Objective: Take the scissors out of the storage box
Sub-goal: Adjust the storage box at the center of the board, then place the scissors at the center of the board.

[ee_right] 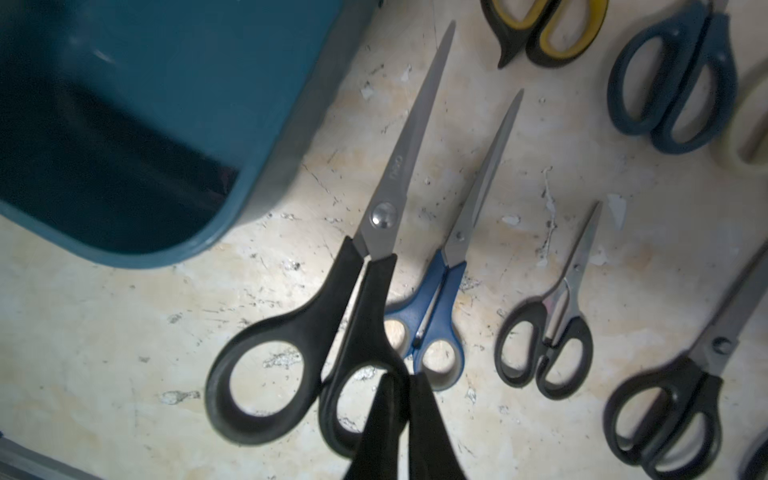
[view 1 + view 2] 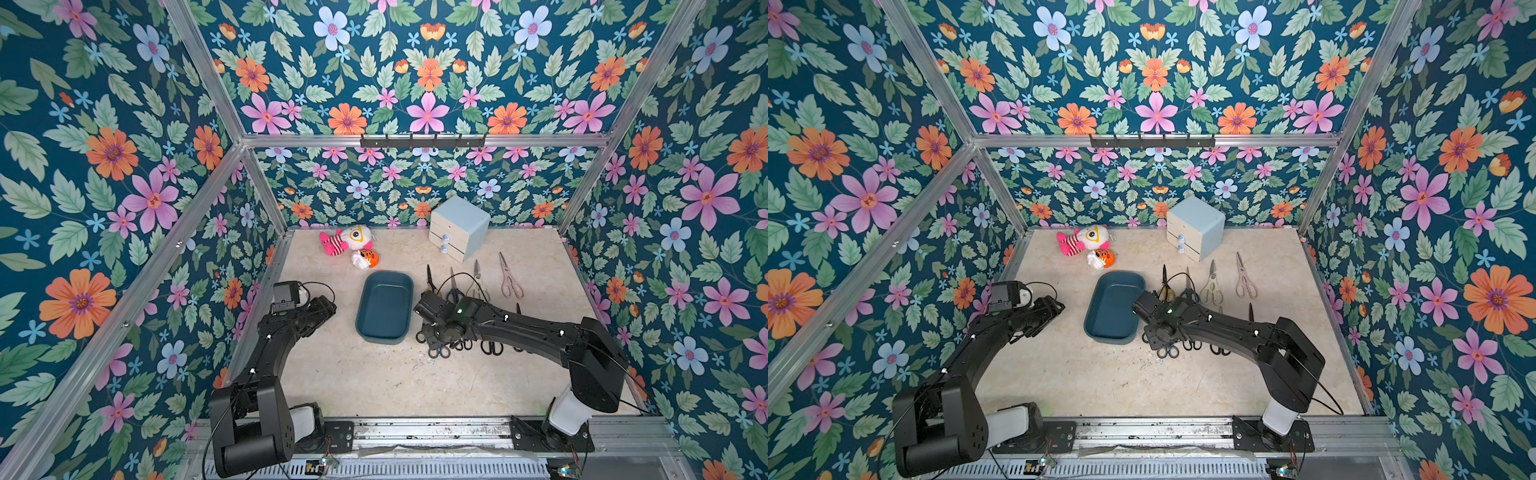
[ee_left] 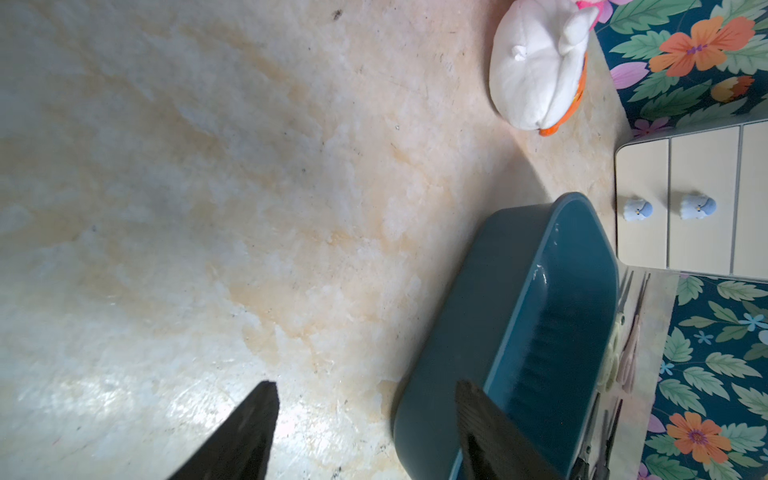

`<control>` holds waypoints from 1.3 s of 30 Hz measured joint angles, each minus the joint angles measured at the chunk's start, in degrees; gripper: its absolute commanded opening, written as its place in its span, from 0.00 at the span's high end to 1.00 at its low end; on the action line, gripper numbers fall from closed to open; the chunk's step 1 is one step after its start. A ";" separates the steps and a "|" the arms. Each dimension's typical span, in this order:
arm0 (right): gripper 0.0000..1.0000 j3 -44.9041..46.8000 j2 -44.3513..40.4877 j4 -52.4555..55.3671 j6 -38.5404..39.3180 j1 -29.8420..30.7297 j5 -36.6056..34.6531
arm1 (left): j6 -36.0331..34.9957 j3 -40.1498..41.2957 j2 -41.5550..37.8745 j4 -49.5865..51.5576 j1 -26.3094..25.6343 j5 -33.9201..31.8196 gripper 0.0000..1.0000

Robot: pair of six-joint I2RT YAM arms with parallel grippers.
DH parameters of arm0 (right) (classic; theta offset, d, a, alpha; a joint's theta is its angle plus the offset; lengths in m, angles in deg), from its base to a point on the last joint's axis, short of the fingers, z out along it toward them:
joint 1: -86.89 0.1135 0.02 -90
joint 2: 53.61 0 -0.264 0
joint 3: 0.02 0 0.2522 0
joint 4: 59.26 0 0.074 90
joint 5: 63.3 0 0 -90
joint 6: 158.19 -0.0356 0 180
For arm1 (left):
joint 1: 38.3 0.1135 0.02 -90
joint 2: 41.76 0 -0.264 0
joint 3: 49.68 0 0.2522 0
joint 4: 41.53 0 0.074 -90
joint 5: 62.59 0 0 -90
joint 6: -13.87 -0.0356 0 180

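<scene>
The right end effector [image 1: 401, 386] is clamped on a handle loop of the large black scissors [image 1: 386, 216], overlapping the blue scissors [image 1: 449, 282] on the table [image 2: 374, 382], just beside the storage box [image 2: 384, 307]; the left end effector [image 3: 365, 386] hangs with its fingers apart at the box's opposite side; a drawer cube [image 2: 459, 226] stands behind

Pale blue drawer cube [image 2: 459, 226], pink-striped plush toy [image 2: 347, 242], small orange-white plush [image 2: 365, 260] just beside it

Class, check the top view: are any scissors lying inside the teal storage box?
No, in a top view the storage box shows only its bare floor, and the scissors in sight are all outside it, to one side.
</scene>
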 measured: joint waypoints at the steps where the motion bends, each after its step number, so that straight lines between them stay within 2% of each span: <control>1: 1.00 0.94 0.00 -0.87 0.07 0.28 0.55 | 0.00 0.07 -0.20 0.28 0.00 -0.15 0.28; 10: 1.00 2.89 4.22 -6.54 0.52 2.60 3.08 | 0.02 1.03 -2.03 1.53 0.00 -2.27 0.28; 18: 1.00 -1.03 10.71 -7.54 -2.54 3.39 3.26 | 0.24 1.90 -2.95 1.64 0.00 -3.56 0.27; 33: 1.00 -12.31 19.34 -7.54 -2.29 4.46 3.21 | -0.02 1.29 -2.34 1.68 0.00 -3.89 0.27; 39: 1.00 -10.40 18.18 -5.79 -2.16 4.46 1.44 | -0.39 1.99 -2.32 1.64 0.00 -3.91 0.27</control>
